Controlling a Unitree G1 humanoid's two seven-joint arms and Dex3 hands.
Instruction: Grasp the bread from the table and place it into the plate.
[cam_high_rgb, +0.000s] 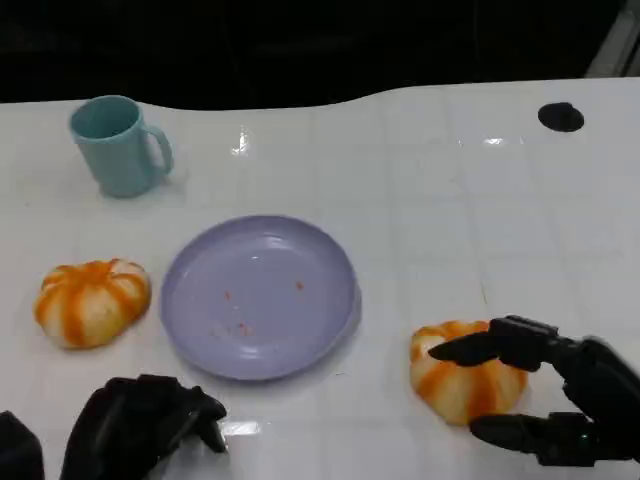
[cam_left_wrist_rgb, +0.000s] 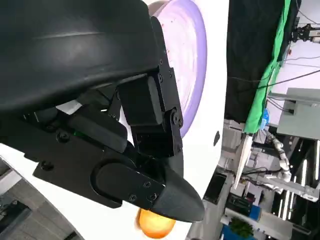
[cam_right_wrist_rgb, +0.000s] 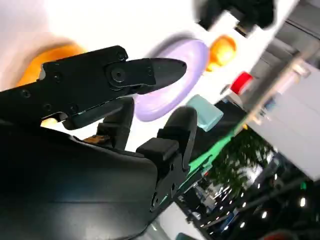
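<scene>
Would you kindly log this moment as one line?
right hand: open above right bread | left hand: idle | plate: no bread

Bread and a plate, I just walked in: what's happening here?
The robot's right hand is spread above the bread on its right, one finger over it, not clearly gripping. A second bread lies left of the purple plate, which holds only crumbs. The left hand hovers curled near the table edge.

The left hand (cam_left_wrist_rgb: 125, 135), a black shell with jointed black fingers (cam_left_wrist_rgb: 170, 192), is hanging over the white surface (cam_left_wrist_rgb: 207, 145) holding nothing. Past it the round lilac plate (cam_left_wrist_rgb: 192, 60) is lying flat, and a blurred orange bread roll (cam_left_wrist_rgb: 155, 225) is peeking out near a fingertip.
</scene>
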